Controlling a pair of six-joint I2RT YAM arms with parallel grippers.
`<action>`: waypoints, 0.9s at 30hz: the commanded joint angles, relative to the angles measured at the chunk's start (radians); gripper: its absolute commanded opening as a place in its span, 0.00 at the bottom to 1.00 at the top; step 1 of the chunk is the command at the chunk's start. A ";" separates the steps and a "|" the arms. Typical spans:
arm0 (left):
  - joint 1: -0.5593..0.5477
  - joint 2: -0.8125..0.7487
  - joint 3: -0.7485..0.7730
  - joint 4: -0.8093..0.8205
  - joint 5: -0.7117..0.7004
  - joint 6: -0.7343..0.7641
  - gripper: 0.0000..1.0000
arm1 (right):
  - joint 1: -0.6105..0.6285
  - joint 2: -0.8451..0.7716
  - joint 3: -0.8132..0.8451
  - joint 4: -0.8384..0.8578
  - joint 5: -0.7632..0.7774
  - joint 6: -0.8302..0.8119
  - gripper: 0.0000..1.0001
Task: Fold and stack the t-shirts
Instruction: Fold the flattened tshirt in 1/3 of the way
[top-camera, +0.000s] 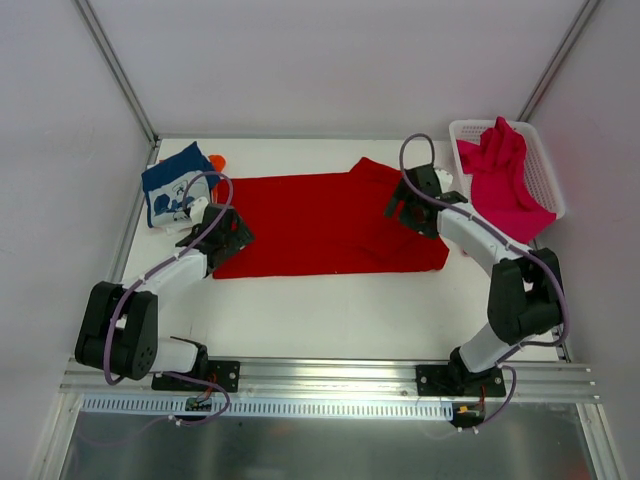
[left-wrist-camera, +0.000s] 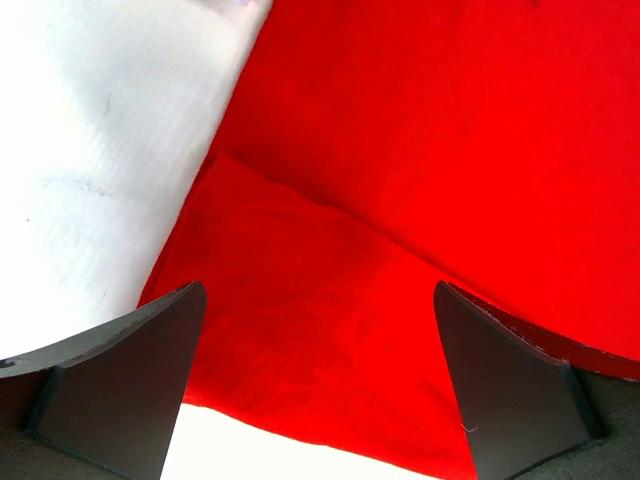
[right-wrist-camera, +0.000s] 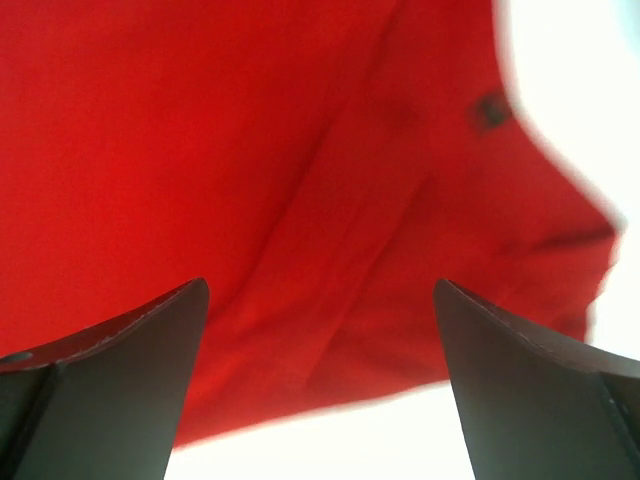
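Top view: the red t-shirt (top-camera: 330, 225) lies flat mid-table, long axis left to right, its sleeved end apparently on the right. The left gripper (top-camera: 228, 232) and right gripper (top-camera: 408, 210) sit over opposite ends, probably for a two-handed fold.
Left wrist view: fingers (left-wrist-camera: 120, 380) spread, empty, above the doubled corner.
Right wrist view: fingers (right-wrist-camera: 110, 370) spread, empty, over a seam.

A white plastic mesh basket (top-camera: 546, 166) sat in the upper right of the frame, on the white desk (top-camera: 330, 310). An aluminium rail (top-camera: 330, 378) ran along the bottom. Pale walls rose behind, with two slanted metal posts (top-camera: 115, 65).
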 joint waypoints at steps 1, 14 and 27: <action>0.009 -0.034 -0.021 0.033 0.043 -0.011 0.99 | 0.111 -0.079 -0.046 0.016 0.027 0.090 0.99; 0.005 -0.156 -0.095 0.051 0.086 0.011 0.99 | 0.156 0.033 -0.138 0.135 -0.012 0.190 0.79; 0.005 -0.195 -0.129 0.051 0.101 0.040 0.99 | 0.177 0.080 -0.181 0.183 0.007 0.235 0.65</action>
